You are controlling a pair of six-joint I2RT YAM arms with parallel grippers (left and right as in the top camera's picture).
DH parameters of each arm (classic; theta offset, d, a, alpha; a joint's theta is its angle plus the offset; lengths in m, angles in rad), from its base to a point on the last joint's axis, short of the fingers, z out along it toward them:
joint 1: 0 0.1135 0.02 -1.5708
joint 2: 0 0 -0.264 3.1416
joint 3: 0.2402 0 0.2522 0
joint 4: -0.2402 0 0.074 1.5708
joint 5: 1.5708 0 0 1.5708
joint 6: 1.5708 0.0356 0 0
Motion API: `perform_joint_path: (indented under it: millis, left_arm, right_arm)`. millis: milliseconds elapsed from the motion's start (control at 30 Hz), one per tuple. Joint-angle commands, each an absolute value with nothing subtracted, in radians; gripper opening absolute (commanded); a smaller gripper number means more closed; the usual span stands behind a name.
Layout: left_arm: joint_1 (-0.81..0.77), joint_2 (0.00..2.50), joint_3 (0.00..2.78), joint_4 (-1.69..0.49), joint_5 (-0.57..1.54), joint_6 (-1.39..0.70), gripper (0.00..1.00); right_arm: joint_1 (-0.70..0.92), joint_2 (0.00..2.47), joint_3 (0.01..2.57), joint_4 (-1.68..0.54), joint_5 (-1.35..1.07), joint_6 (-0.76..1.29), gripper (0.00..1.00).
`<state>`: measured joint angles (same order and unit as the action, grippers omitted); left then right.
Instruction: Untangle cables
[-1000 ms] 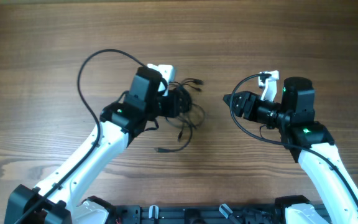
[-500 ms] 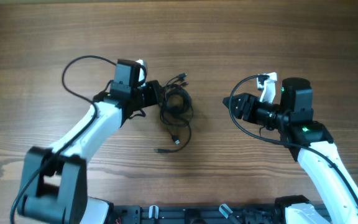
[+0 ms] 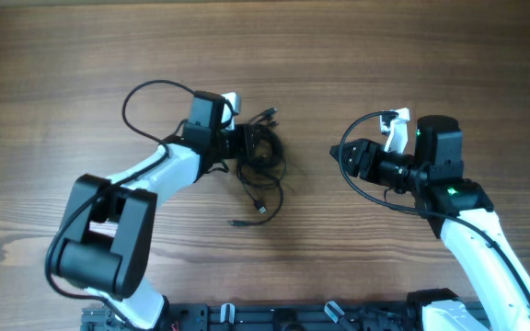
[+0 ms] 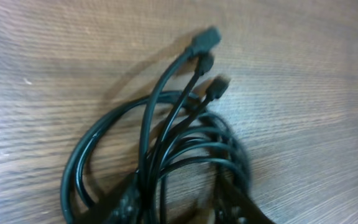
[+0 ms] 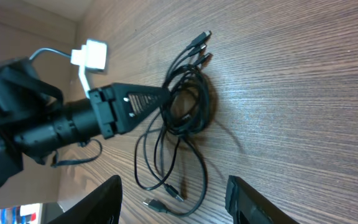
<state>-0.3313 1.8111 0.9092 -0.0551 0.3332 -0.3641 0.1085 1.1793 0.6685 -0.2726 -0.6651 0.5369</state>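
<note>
- Left gripper [image 3: 248, 145] is part open and closing around the cables [image 3: 263, 158] — its fingers [image 4: 126, 202] sit either side of the coiled strands at the bottom of the left wrist view.
- Three plug ends [image 4: 205, 45] fan out just past the grip, lying on the wooden table [image 3: 431, 55].
- The coil lies a little left of the table's middle; from it, loose strands [image 3: 274, 193] trail toward the robot's base.
- Right gripper [image 3: 337, 150] stands wide and empty — well apart from the tangle, pointing toward it.
</note>
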Motion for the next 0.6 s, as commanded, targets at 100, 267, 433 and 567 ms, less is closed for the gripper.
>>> perform_joint_path:
  millis: [100, 267, 433, 567]
  left_arm:
    - [-0.369, 1.838, 0.915, -0.037, 0.322, -0.344, 0.15]
    - [-0.368, 1.792, 0.927, 0.002, 0.461, -0.346, 0.04]
    - [-0.368, 1.643, 0.948, 0.114, 0.662, -0.429, 0.04]
    - [-0.368, 1.538, 0.948, 0.147, 0.717, -0.453, 0.04]
  right_arm:
    - [0.11, 1.188, 0.674, -0.27, -0.673, 0.522, 0.56]
    - [0.11, 1.188, 0.674, -0.275, -0.64, 0.496, 0.56]
    - [0.11, 1.188, 0.674, -0.279, -0.572, 0.488, 0.56]
    - [0.11, 1.188, 0.674, -0.278, -0.541, 0.489, 0.55]
